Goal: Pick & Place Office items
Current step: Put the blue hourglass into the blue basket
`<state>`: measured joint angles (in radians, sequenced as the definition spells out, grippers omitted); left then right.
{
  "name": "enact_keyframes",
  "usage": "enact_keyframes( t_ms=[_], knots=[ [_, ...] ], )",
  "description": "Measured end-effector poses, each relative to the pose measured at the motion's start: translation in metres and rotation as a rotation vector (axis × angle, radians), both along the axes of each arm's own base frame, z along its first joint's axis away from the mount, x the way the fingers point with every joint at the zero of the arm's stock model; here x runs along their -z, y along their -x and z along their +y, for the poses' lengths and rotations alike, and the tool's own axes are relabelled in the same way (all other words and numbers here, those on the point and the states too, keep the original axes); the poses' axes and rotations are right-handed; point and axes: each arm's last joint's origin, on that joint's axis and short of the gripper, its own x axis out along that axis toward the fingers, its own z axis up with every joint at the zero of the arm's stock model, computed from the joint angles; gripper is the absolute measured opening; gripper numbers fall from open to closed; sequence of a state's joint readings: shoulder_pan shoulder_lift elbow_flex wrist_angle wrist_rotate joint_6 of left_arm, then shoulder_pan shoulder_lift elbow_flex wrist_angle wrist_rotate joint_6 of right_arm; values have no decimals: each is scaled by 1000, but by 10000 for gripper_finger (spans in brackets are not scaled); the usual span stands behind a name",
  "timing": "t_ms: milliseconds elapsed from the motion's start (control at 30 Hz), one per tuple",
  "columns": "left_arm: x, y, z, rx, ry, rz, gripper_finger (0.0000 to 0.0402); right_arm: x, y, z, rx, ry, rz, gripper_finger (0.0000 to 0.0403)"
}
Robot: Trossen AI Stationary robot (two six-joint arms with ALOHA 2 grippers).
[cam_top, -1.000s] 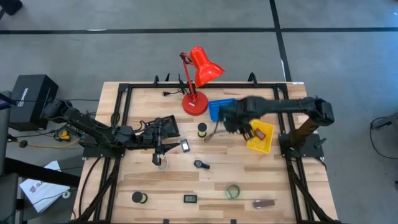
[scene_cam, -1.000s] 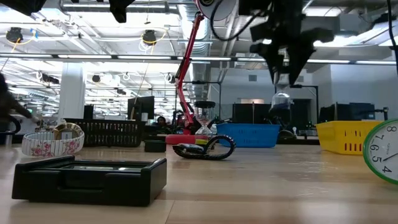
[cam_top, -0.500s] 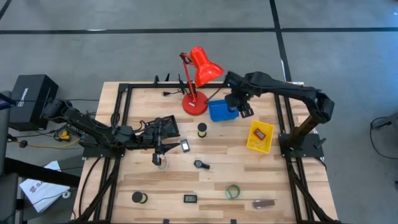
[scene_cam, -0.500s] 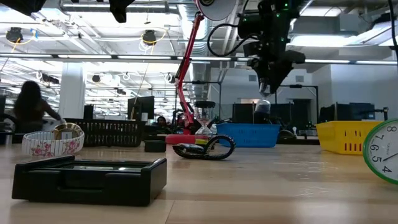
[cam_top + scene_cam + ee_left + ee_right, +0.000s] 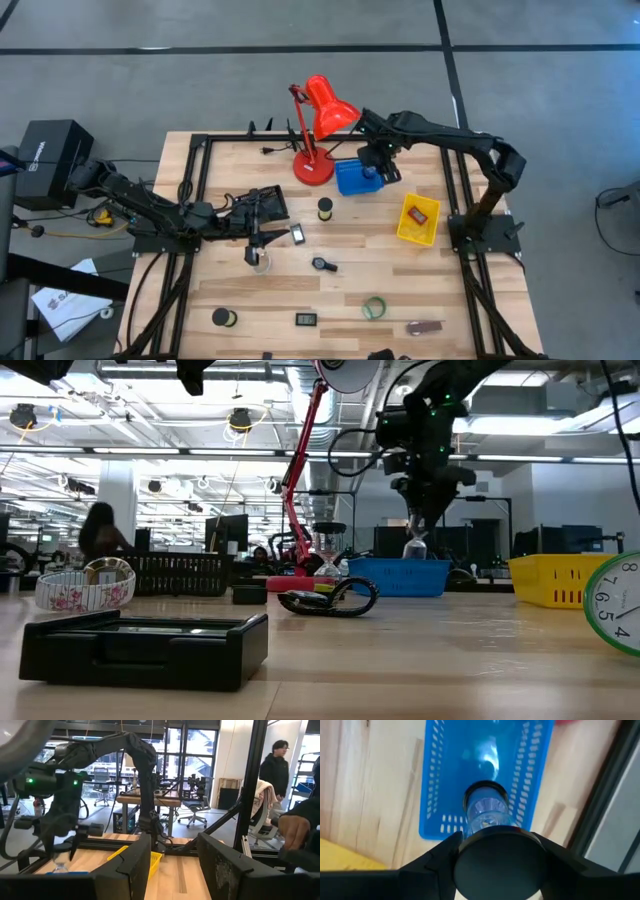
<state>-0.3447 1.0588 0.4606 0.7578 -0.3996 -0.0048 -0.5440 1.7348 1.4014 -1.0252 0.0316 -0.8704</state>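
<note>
My right gripper (image 5: 380,172) hangs over the blue tray (image 5: 350,180) at the table's far side, shut on a clear hourglass-like piece (image 5: 486,812) with black ends. In the low view the piece (image 5: 414,547) hangs just above the tray's rim (image 5: 400,565). My left gripper (image 5: 256,250) waits high over the table's left half, open, and nothing shows between its fingers (image 5: 135,865). A black roll (image 5: 325,209), a green ring (image 5: 374,308), a black oblong (image 5: 306,320) and a maroon oblong (image 5: 424,327) lie flat on the table. My right gripper pinches the piece's round black top end (image 5: 497,865) between its two fingers (image 5: 430,865), coming from above and pointing down. The clear body hangs upright below the fingers, lifted clear, over the inside of the blue tray (image 5: 445,770).
The red desk lamp (image 5: 318,120) stands just left of the blue tray on its round base (image 5: 313,167). A yellow tray (image 5: 418,220) with a red oblong (image 5: 419,213) sits to the right. More small items lie across the near half. People show in the room beyond.
My right gripper has carried the clear piece from beside the yellow tray toward the table's far edge and a little left, ending over the blue tray. It has then come down, so the piece hangs lower, near the tray's rim. It has stayed shut on it.
</note>
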Motion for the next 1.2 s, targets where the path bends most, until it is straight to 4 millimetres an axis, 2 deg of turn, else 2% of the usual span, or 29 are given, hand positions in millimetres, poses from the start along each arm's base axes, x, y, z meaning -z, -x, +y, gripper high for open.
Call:
enact_keyframes(
  t_ms=[333, 633, 933, 1200],
  knots=[
    [0, 0, 0, 0, 1, -1, 156, 33, -7, -12, 13, -10, 123, 206],
    [0, 0, 0, 2, 11, -2, 156, 33, -8, -13, 17, -7, 104, 203],
    [0, 0, 0, 2, 12, -3, 156, 33, -9, -12, 29, -4, 104, 247],
    [0, 0, 0, 2, 12, -2, 156, 29, -7, -10, 86, 126, 195, 248]
  ],
)
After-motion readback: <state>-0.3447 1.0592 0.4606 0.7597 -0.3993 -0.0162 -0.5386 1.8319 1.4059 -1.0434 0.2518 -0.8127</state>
